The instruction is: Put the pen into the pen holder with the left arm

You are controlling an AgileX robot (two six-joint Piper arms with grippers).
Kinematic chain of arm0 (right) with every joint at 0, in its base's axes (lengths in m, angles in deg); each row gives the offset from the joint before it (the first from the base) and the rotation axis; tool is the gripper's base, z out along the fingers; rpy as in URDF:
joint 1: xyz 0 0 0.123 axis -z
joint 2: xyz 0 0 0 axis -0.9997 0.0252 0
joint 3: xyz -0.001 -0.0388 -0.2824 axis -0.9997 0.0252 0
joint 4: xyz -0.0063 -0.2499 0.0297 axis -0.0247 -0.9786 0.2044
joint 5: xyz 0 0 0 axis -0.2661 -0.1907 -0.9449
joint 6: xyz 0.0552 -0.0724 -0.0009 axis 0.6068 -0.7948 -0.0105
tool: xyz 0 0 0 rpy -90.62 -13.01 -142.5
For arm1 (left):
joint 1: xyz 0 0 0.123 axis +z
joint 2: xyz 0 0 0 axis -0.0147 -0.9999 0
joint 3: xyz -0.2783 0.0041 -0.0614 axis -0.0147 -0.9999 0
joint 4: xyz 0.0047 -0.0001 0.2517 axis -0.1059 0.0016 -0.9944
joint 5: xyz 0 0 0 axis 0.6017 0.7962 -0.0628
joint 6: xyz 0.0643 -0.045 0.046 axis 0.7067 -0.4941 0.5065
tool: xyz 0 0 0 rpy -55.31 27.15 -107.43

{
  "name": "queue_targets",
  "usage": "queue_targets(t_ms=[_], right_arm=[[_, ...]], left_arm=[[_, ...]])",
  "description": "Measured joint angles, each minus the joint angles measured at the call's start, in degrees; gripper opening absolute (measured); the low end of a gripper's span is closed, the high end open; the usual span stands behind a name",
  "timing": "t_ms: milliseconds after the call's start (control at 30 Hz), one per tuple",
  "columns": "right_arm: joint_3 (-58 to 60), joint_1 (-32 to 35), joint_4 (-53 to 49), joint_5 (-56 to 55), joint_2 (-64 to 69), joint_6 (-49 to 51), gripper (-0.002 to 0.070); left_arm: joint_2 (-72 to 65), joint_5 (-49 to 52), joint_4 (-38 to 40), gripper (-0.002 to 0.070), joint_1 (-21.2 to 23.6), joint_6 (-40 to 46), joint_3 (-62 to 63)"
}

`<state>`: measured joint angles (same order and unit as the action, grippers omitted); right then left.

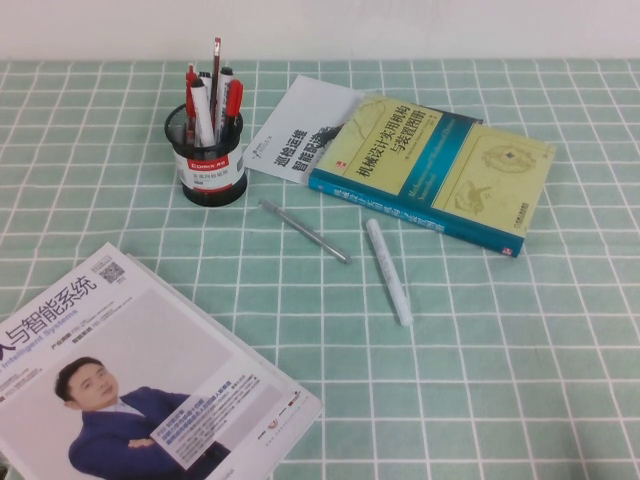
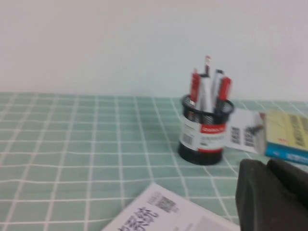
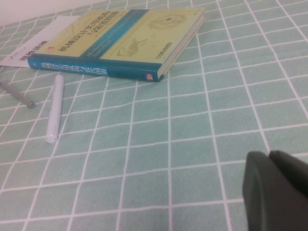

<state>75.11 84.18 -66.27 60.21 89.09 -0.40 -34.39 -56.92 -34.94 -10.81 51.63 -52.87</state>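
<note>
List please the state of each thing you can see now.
Pen holder: upright, holding pens.
Grey pen: lying flat on the cloth.
White pen: lying flat.
Book: closed.
Magazine: closed.
Left gripper: shut, empty.
Right gripper: shut, empty.

— What of the robot shows here?
— The left gripper (image 2: 274,195), a matte black, rounded bulk split by one shallow groove, in its own wrist view.
— And the other arm?
— The right gripper (image 3: 276,190), in its wrist view: the same dull black casing, smooth-edged, one seam down it; neither appears from above.
</note>
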Motion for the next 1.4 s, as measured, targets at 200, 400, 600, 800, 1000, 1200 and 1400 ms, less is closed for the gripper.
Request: queue_targets(t_ms=[200,400,600,800,1000,1200,1400], right_arm=[[0.00,0.00,0.00,0.00,0.00,0.00,-0.0020],[0.00,0.00,0.00,0.00,0.00,0.00,-0.0020],[0.00,0.00,0.00,0.00,0.00,0.00,-0.0020],[0.00,0.00,0.00,0.00,0.00,0.00,-0.0020],[0.00,0.00,0.00,0.00,0.00,0.00,-0.0020],[0.00,0.00,0.00,0.00,0.00,0.00,-0.0020],[0.00,0.00,0.00,0.00,0.00,0.00,-0.0020]], left_arm=[[11.93,0.46,0.28,0.0000,3.95,0.36,-5.80],[14.63,4.86,0.41,0.0000,4.38,0.36,-7.30],[14.63,16.68,0.50,0.0000,4.38,0.36,-7.33],[14.63,23.59,0.31,0.0000,4.38,0.36,-7.22],[14.63,23.92,0.31,0.0000,4.38,0.36,-7.14],[14.63,23.92,0.31,0.0000,4.38,0.36,-7.14],[14.63,23.92,0.31,0.0000,4.46,0.36,-7.14]])
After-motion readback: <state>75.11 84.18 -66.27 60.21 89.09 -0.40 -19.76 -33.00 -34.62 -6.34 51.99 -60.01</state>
